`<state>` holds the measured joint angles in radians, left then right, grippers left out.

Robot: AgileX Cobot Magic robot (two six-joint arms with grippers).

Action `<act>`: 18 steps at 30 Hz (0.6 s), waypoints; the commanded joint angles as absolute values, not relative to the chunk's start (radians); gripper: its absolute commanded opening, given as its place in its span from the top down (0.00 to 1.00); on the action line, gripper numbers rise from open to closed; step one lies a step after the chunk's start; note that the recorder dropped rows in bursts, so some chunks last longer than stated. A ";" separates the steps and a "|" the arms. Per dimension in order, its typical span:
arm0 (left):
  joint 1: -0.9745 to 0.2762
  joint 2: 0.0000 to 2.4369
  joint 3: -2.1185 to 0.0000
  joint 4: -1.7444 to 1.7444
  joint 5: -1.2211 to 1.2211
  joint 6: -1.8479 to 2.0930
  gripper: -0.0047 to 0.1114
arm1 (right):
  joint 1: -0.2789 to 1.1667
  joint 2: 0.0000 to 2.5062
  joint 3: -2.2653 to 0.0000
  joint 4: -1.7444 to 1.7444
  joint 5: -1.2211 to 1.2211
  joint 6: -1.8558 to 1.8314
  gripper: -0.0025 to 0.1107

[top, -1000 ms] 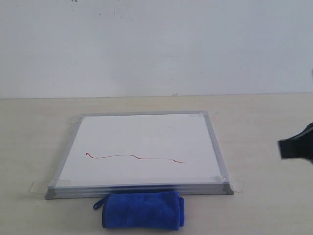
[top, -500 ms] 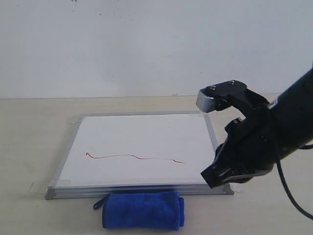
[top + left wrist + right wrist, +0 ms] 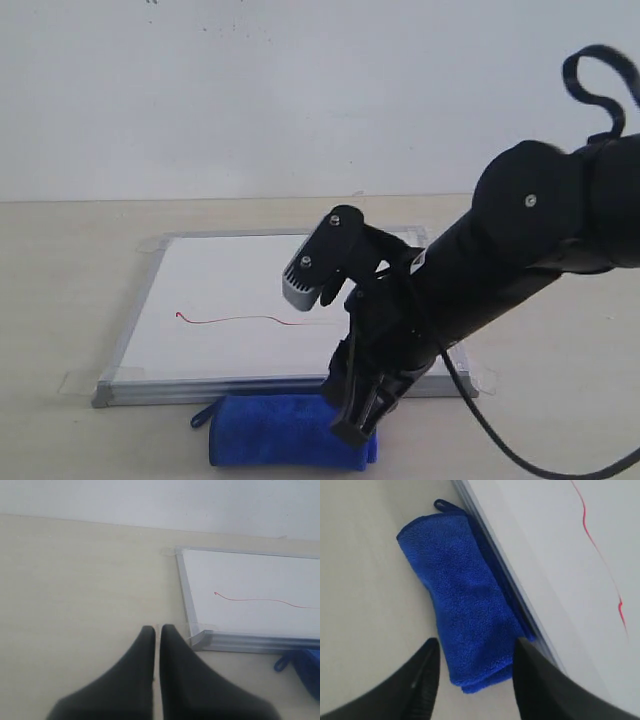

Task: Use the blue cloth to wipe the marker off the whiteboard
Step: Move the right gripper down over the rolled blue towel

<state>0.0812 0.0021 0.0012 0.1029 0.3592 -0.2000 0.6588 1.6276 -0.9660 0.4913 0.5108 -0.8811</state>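
The whiteboard (image 3: 260, 270) lies flat on the table, with the wavy red marker line (image 3: 240, 320) across its near half. The blue cloth (image 3: 265, 432) lies rolled along the board's front edge. My right gripper (image 3: 356, 422) hangs over the cloth's right end. In the right wrist view the right gripper (image 3: 476, 645) is open, its fingers straddling the end of the blue cloth (image 3: 465, 595) beside the whiteboard (image 3: 545, 545) and marker line (image 3: 596, 547). My left gripper (image 3: 156, 628) is shut and empty, well short of the whiteboard, and is out of the exterior view.
Clear tape tabs (image 3: 75, 383) stick out at the board's corners. A white wall (image 3: 300, 90) rises behind the beige table (image 3: 70, 260). The right arm's black cable (image 3: 600, 70) loops above it.
The right arm has swung in from the right edge, crossed the board's right corner and come down over the cloth's right end. Board, marker line and cloth have not moved.
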 commanded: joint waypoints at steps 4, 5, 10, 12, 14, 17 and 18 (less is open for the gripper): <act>0.076 0.000 0.000 0.094 0.357 -0.210 0.93 | 0.693 1.698 -0.991 0.488 0.457 -0.952 0.58; 0.076 0.000 0.000 0.094 0.357 -0.210 0.93 | 0.699 1.700 -0.991 0.488 0.451 -0.968 0.58; 0.076 0.000 0.000 0.094 0.357 -0.210 0.93 | 0.709 1.701 -0.989 0.492 0.390 -1.032 0.58; 0.076 0.000 0.000 0.094 0.357 -0.210 0.93 | 0.709 1.701 -0.989 0.492 0.370 -1.032 0.58; 0.076 0.000 0.000 0.094 0.357 -0.210 0.93 | 0.709 1.701 -0.989 0.494 0.359 -1.032 0.58; 0.076 0.000 0.000 0.094 0.357 -0.210 0.93 | 0.709 1.706 -0.989 0.493 0.368 -1.037 0.58; 0.076 0.000 0.000 0.094 0.357 -0.210 0.93 | 0.709 1.708 -0.989 0.493 0.373 -1.054 0.58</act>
<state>0.0812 0.0021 0.0012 0.1029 0.3592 -0.2000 0.7072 1.7021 -0.9841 0.4920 0.3721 -1.0247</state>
